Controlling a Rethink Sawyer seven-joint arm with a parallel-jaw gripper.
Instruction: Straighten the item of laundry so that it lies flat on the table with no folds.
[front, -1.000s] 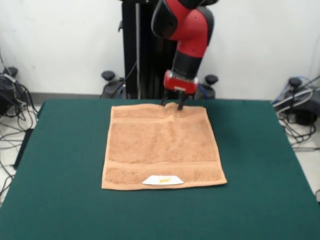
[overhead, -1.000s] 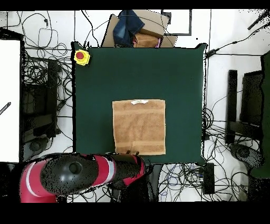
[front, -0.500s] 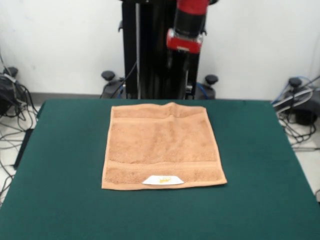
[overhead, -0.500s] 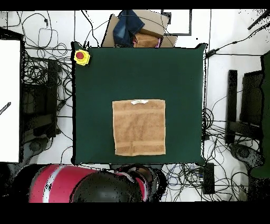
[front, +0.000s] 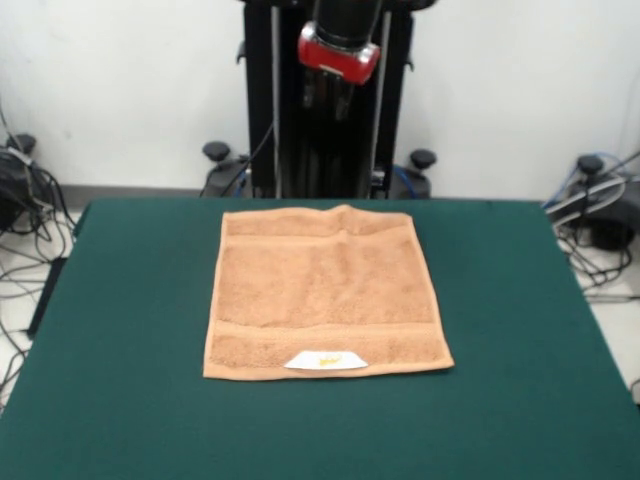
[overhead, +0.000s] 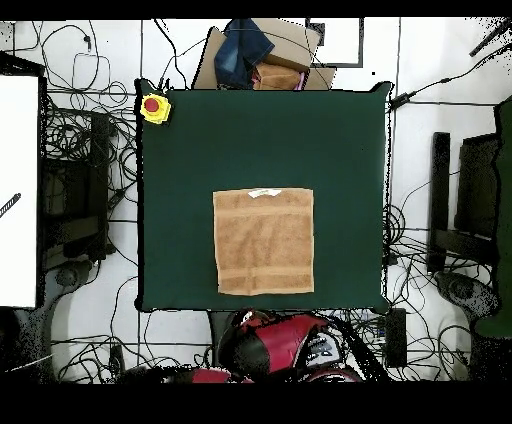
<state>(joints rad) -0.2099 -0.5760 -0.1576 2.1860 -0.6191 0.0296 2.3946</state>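
Note:
The orange-tan towel (front: 325, 295) lies spread out on the green table (front: 120, 330), roughly square, its white label (front: 326, 360) on the near edge. A small ripple (front: 345, 211) shows at the middle of its far edge. In the overhead view the towel (overhead: 264, 242) sits midway between the table's (overhead: 200, 130) left and right sides, toward the robot's side, label (overhead: 264, 193) on the far edge. My gripper (front: 327, 100) hangs high above the table's far edge, in front of the black pedestal, well clear of the towel and holding nothing. The arm (overhead: 290, 345) shows below the table in the overhead view.
A yellow box with a red button (overhead: 154, 106) sits on the table's corner. A cardboard box with blue cloth (overhead: 260, 55) stands beyond the far edge. Cables cover the floor on both sides. The black pedestal (front: 290, 150) stands behind the table.
My gripper has risen from the towel's far edge, where it stood a second ago, and moved up and left in the front view. The towel has not moved.

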